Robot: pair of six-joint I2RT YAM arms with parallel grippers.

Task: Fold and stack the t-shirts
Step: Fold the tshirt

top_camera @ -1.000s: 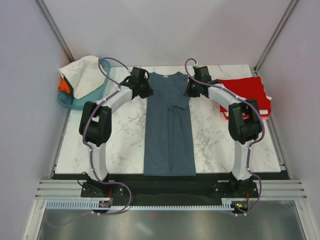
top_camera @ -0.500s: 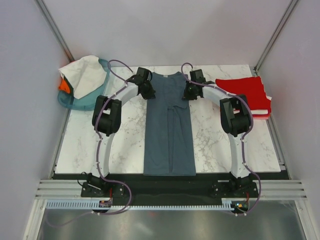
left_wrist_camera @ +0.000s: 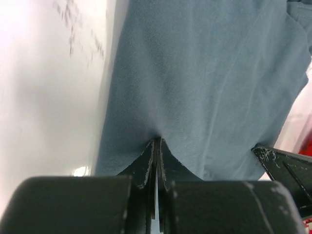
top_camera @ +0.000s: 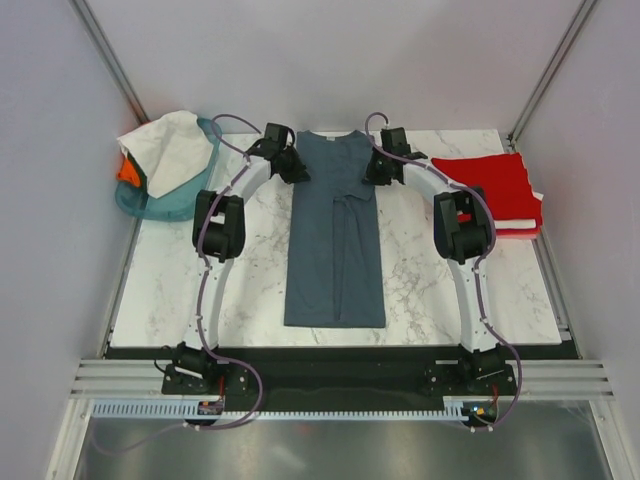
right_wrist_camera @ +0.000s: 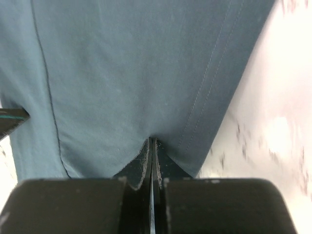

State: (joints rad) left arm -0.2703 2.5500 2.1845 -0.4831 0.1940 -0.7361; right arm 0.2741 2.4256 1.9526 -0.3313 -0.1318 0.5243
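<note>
As both arms have reached further toward 12 o'clock over the last second, the long slate blue-grey cloth t-shirt (top_camera: 335, 240), already folded into a narrow strip with its sleeves tucked in, has slid with them across the white marble-patterned counter (top_camera: 240, 290): its hem, which lay at the dark strip along the 6 o'clock edge, now sits clear of it with bare marble between, and its collar end has come close to the 12 o'clock edge. The left pincer (top_camera: 297, 172) is clenched on the shirt's shoulder edge on the 9 o'clock side and the right pincer (top_camera: 372, 172) on the matching edge on the 3 o'clock side; each wrist view shows cloth gathered into tightly shut fingertips. I judge this a repositioning drag that straightens the strip before it is folded end to end, so this shirt is partly folded and not yet stacked. Folded red cloth t-shirts (top_camera: 495, 190) lie at 2 o'clock, well apart from the strip, probably the stack to join; a white cloth t-shirt (top_camera: 165, 150) and an orange one (top_camera: 125, 172) hang out of the teal plastic basket (top_camera: 135, 205) at 10 o'clock, unfolded. No brand, label or writing can be read anywhere
</note>
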